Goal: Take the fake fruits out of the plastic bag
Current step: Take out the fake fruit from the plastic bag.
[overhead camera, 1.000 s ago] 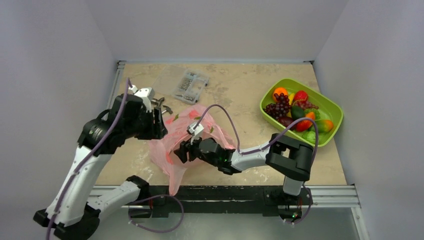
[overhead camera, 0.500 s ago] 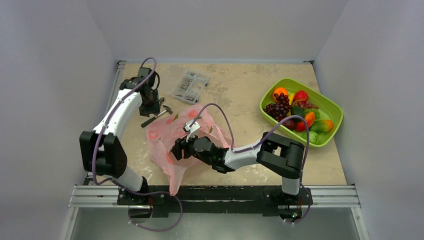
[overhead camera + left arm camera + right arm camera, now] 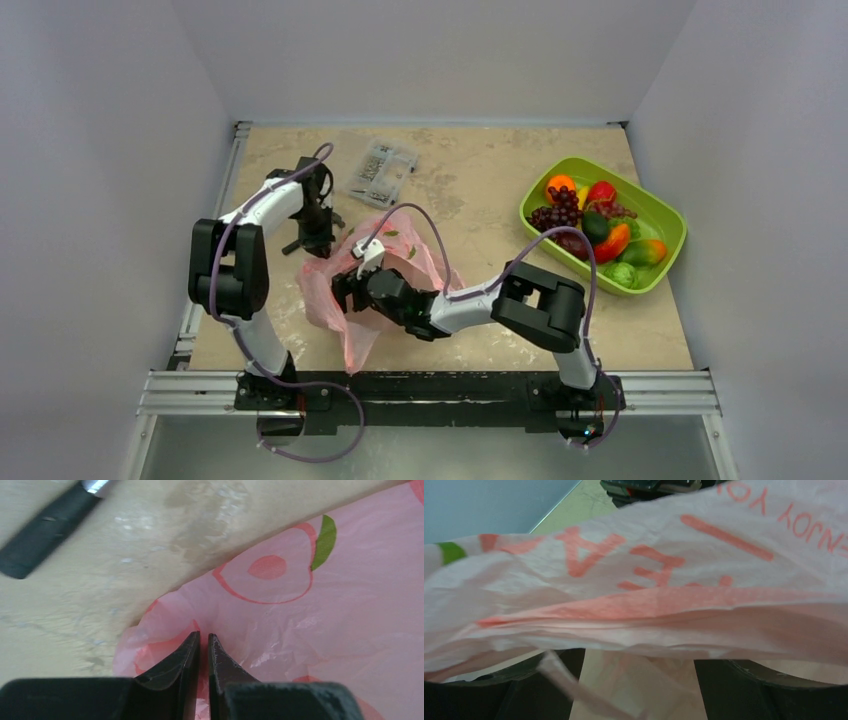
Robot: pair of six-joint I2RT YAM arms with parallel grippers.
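The left gripper [image 3: 204,637] is clenched to a thin slit on the edge of the bag [image 3: 320,630], with pink film pinched between its fingers [image 3: 175,665], and a dark handle [image 3: 45,535] is seen beyond and to the left of the fingertips. The right gripper [image 3: 636,690] is released and spread wide, with bag film draped loosely above and between its fingers [image 3: 774,692]. The fruits [image 3: 590,222] are piled in the green tray [image 3: 660,212], well apart from both sets of fingers.
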